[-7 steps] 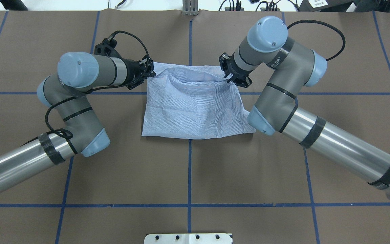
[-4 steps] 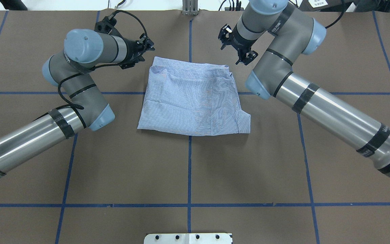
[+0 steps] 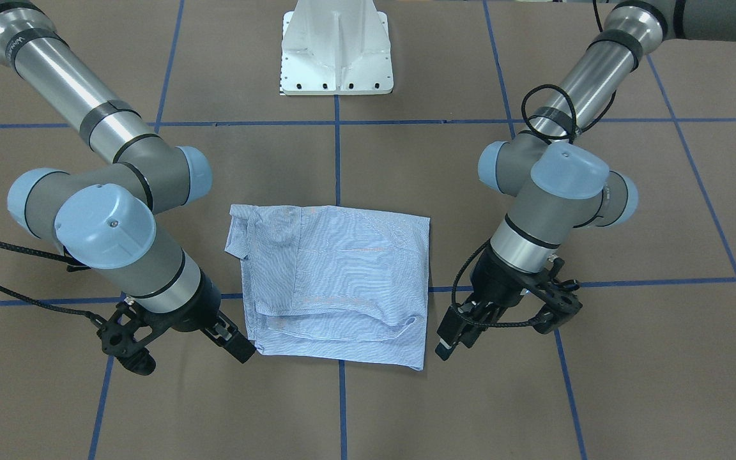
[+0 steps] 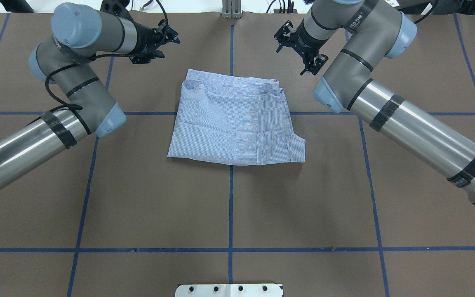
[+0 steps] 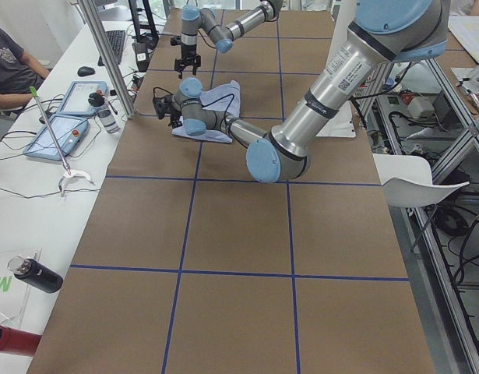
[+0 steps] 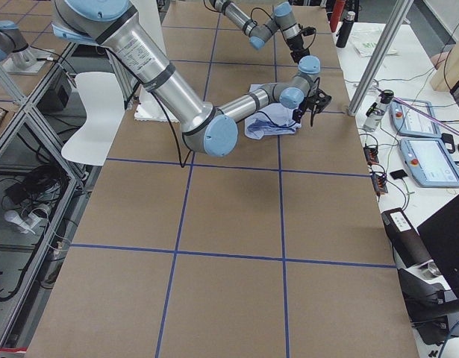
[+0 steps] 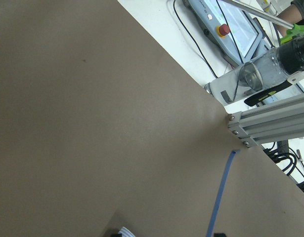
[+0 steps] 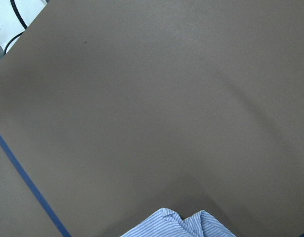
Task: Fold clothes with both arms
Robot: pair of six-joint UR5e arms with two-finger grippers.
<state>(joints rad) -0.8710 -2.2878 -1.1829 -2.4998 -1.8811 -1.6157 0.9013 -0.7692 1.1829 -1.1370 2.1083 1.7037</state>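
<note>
Overhead exterior: here's the table [image 4: 138, 198], brown with blue tape lines [image 4: 230, 206], and we sweep across from the left edge.
Left arm [image 4: 35, 140]: in from the lower left, elbow bent, wrist up in the upper left of the frame.
Left gripper [image 4: 167, 44]: jaws apart, nothing in them, hanging off the shirt's upper-left corner and not touching it.
Shirt [image 4: 235, 119]: centre of frame, lying flat as a folded, roughly square packet, with a plain corner at its upper left and a flap [image 4: 299, 150] poking out at the lower right.
Right gripper [image 4: 293, 53]: fingers spread, empty, above and right of the shirt's top-right corner, clear of the cloth.
Right arm [image 4: 406, 132]: slanting from the right edge up to upper centre.
Step in hand: looks like release and pull-away, with a fold laid down.
Doing it well: I'd lift both away evenly so no finger snags the top edge. Then square that lower-right flap before any further fold, pinching all layers together.
</note>
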